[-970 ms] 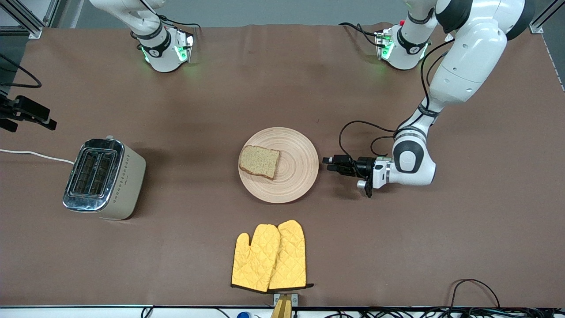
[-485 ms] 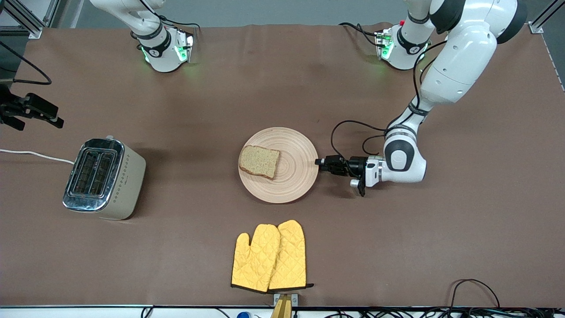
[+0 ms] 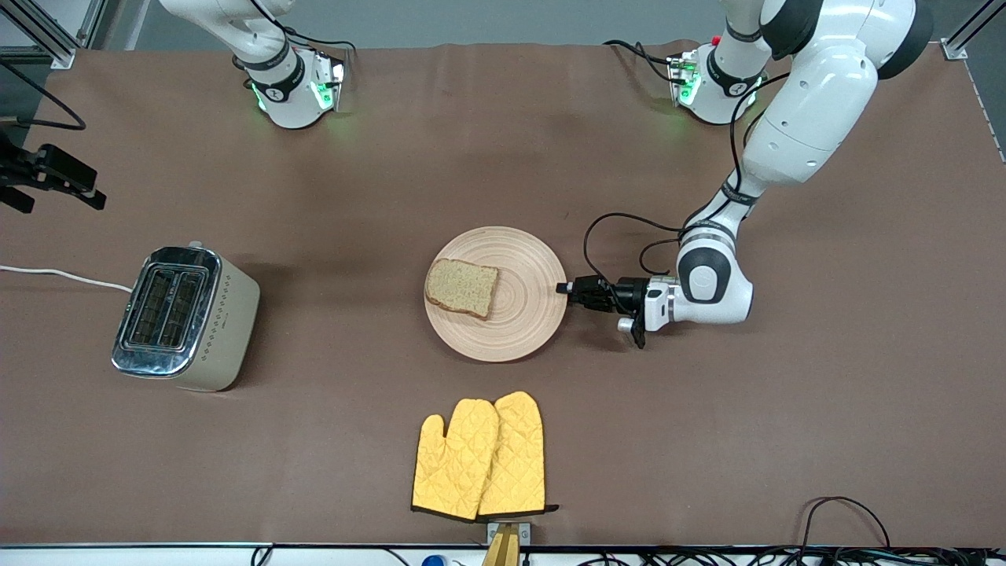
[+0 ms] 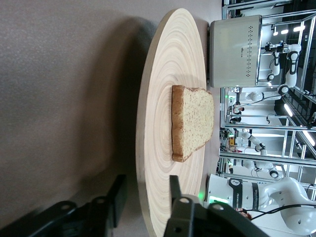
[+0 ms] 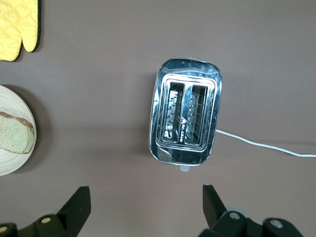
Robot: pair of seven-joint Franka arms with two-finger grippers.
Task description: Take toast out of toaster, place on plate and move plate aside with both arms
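Toast is plated; the plate has yet to be moved aside.

The toast lies on the plate at mid-surface, toward its nine o'clock side, and the toaster stands empty at the right arm's end. The left gripper is at the plate's three o'clock rim, its fingers straddling the edge with a gap showing, not yet clamped. The right gripper hovers over the toaster, fingers wide apart. The two-armed move of the plate remains.

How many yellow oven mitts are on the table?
2. The oven mitts lie side by side, partly overlapping, nearer to the front camera than the plate. None seems hidden.
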